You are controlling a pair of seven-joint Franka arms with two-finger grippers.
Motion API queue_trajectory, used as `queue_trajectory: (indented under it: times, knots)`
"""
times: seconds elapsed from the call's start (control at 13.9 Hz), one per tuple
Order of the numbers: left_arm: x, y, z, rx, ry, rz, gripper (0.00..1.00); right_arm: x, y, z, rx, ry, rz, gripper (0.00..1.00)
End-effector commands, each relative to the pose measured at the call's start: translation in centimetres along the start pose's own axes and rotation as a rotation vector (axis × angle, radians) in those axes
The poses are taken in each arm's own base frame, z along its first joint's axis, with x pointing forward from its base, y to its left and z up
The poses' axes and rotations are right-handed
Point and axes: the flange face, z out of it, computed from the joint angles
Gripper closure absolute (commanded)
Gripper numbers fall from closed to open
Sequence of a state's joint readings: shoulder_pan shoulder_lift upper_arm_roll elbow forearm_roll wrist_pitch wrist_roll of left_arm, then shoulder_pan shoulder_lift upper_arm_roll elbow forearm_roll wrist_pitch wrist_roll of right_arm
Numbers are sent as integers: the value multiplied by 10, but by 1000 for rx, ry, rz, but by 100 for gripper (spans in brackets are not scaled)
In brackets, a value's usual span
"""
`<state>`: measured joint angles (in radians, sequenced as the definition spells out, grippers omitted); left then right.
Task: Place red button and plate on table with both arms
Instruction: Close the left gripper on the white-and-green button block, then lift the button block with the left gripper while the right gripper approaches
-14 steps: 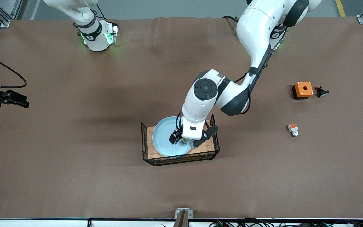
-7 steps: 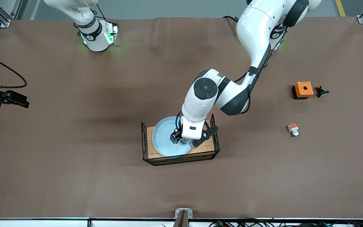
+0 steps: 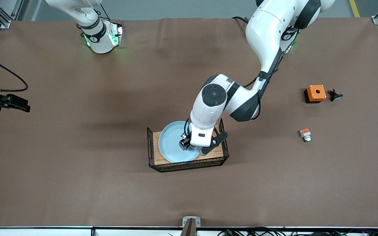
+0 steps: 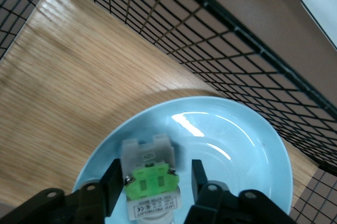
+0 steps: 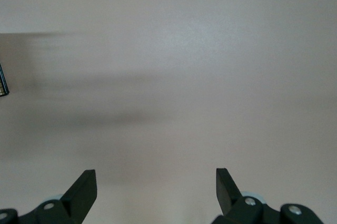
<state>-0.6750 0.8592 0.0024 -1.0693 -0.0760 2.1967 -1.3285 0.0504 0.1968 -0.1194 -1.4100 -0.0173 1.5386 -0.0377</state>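
Note:
The pale blue plate [image 3: 171,144] lies on a wooden board inside a black wire frame, mid table. It also shows in the left wrist view [image 4: 231,145]. A button [image 4: 150,182], a grey-white part with a green centre, lies in the plate. My left gripper [image 3: 189,146] is down in the plate, and in its wrist view [image 4: 154,175] the jaws are open and straddle the button. One finger is against it and the other stands a small gap away. My right gripper [image 3: 15,104] waits open and empty over bare table [image 5: 158,76] at the right arm's end.
The black wire frame [image 3: 188,167] stands up around the wooden board [image 4: 68,87] and plate. Toward the left arm's end are an orange box [image 3: 315,93], a small black button with a pale cap [image 3: 335,95] and a similar part with an orange-red centre [image 3: 305,134].
My left gripper has sunk slightly into the plate and its fingers have drawn closer around the button. The right arm has not moved.

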Motion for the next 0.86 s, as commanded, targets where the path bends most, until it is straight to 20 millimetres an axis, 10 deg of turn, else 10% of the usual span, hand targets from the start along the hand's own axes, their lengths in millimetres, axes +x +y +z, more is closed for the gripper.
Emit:
queue_trajectory:
  times: [0.0, 0.14, 0.36, 0.79]
  knots:
    - [0, 6, -3, -10, 20, 11, 71, 2, 3, 0, -6, 2, 6, 0]
    - [1, 6, -6, -10, 20, 11, 100, 2, 3, 0, -6, 2, 6, 0]
    - [2, 7, -24, 9, 12, 10, 100, 2, 3, 1, -6, -1, 9, 0]
    - [32, -7, -171, 136, -91, 47, 100, 1, 4, -1, -5, 2, 10, 0]
